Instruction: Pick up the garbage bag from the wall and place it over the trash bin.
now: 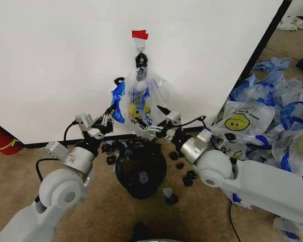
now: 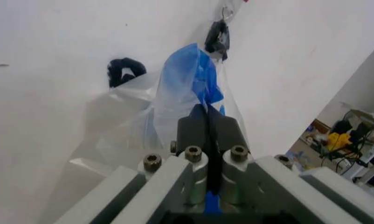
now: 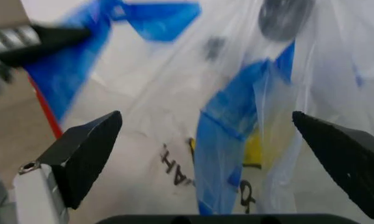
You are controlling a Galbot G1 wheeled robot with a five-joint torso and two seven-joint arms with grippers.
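In the head view, you have the garbage bag (image 1: 140,103) hanging from a small hook (image 1: 140,49) under a strip of red tape (image 1: 139,34) on the wall (image 1: 55,65), directly above the trash bin (image 1: 140,171) on the carpet. Your left gripper (image 1: 109,120) sits at the bag's blue side edge, and your right gripper (image 1: 152,130) is at the lower front of the bag, near the smiley print. Black scraps (image 1: 184,176) lie around the bin, and a heap of identical bags (image 1: 265,121) sits well to the right, so take care not to confuse them with your target.

In the left wrist view, your left gripper (image 2: 207,122) is clenched on a fold of the bag's blue edge (image 2: 196,79). The grip looks thin; if you pull outward hard, the film could slip free or tear at the black handle loop (image 2: 217,37) on the hook.

In the right wrist view, your right gripper (image 3: 237,140) stands wide apart, both black fingertips (image 3: 90,144) clear of the plastic, with the bag (image 3: 193,107) just ahead between them. If you close now you may catch only one layer, or both layers together, and then the mouth will not open over the bin. Pulling down before the handles lift off the hook is the other risk: it would stretch or rip them.
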